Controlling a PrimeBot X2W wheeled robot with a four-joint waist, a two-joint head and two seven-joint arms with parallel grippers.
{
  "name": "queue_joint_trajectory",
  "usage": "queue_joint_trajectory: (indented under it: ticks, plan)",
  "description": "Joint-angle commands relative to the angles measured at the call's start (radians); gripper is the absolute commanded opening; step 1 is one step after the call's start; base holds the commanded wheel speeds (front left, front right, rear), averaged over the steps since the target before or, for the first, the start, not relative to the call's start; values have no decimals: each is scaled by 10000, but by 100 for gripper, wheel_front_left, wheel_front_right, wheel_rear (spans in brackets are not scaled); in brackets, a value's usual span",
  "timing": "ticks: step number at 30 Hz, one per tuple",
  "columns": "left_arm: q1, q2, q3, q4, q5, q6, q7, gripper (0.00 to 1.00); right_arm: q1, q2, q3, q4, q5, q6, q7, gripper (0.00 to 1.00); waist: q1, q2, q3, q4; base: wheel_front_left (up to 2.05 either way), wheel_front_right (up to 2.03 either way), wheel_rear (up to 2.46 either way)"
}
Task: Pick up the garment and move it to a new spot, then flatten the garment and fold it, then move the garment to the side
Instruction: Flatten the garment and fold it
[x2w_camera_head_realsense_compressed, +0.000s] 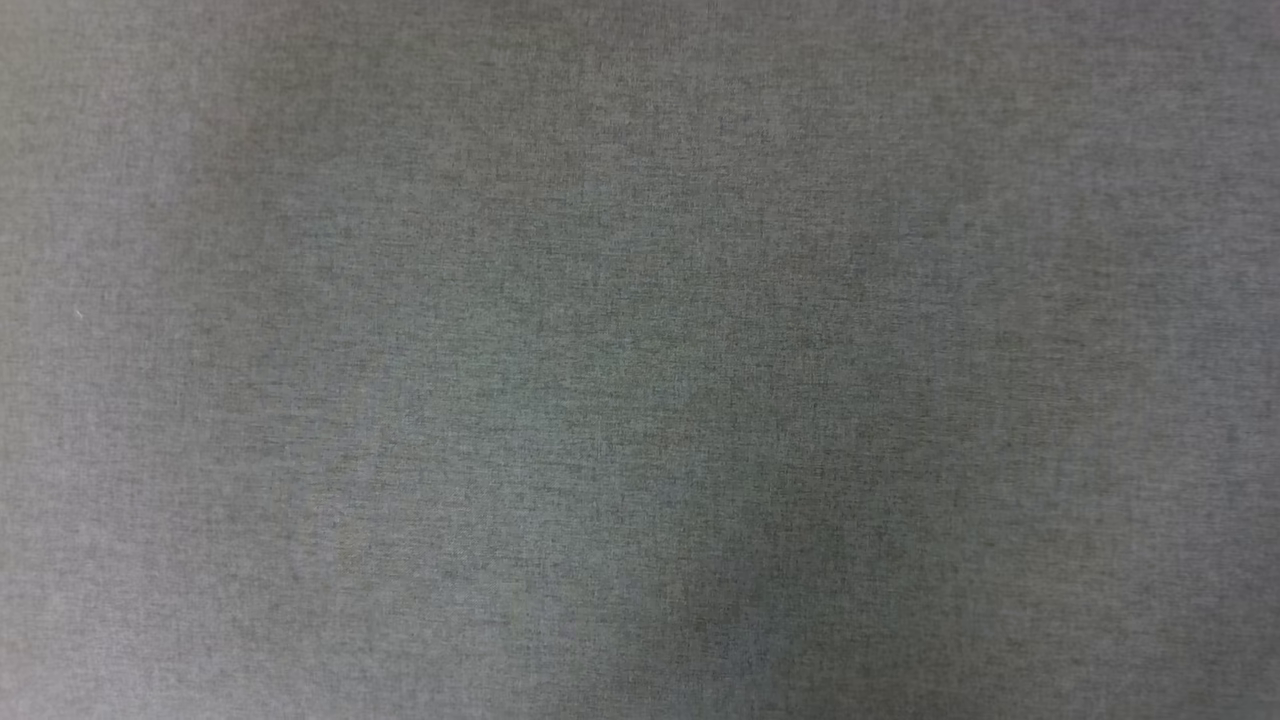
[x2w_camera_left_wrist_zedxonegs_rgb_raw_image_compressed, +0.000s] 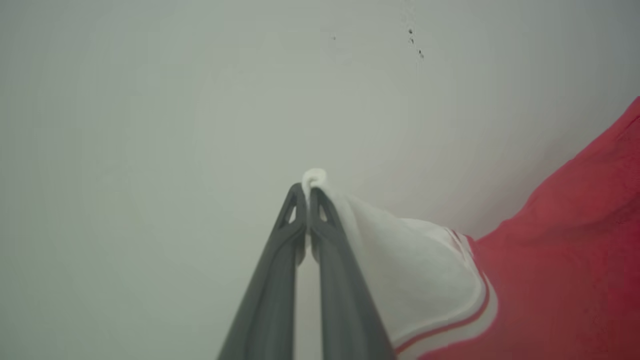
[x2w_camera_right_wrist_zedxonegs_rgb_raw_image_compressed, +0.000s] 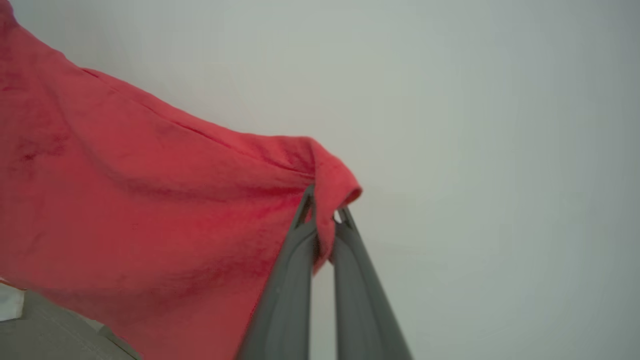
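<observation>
The garment (x2w_camera_left_wrist_zedxonegs_rgb_raw_image_compressed: 560, 260) is a red shirt with a white sleeve edged in red and white stripes. In the left wrist view my left gripper (x2w_camera_left_wrist_zedxonegs_rgb_raw_image_compressed: 307, 192) is shut on the tip of that white sleeve, and the cloth hangs away to the right. In the right wrist view my right gripper (x2w_camera_right_wrist_zedxonegs_rgb_raw_image_compressed: 325, 210) is shut on a bunched red corner of the garment (x2w_camera_right_wrist_zedxonegs_rgb_raw_image_compressed: 150, 200), whose plain red cloth spreads out to the left. Both ends are lifted against a pale wall.
The head view shows a grey woven table cover (x2w_camera_head_realsense_compressed: 640, 360). A pale wall (x2w_camera_left_wrist_zedxonegs_rgb_raw_image_compressed: 200, 100) with a few dark specks stands behind the left gripper. A grey patch of the table cover shows at the right wrist view's lower left.
</observation>
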Motion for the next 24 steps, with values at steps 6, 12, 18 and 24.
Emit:
queue_joint_trajectory:
  ticks: [6, 12, 18, 24]
  plan:
    - [1339, -184, -310, 354, -157, -347, -303, 0, 838, -65, 1209, 750, 887, -8, -722, 0, -2, 0, 107, 179, 0, 0, 0]
    - [3251, -71, -451, 228, -379, -567, -456, 0, 2369, -16, 2365, 956, 1642, -8, -1457, 0, -2, 0, -385, 115, 0, 0, 0]
    - [5935, 216, -425, -559, -634, -500, -505, 0, 4496, -32, 3171, 625, 2586, -8, -2118, 0, -2, 0, -1315, 37, 0, 0, 0]
    - [10074, 675, -801, -2055, -1023, -49, -500, 0, 7622, -490, 3576, 22, 3626, -8, -2469, 0, -2, 0, -2721, 55, 0, 0, 0]
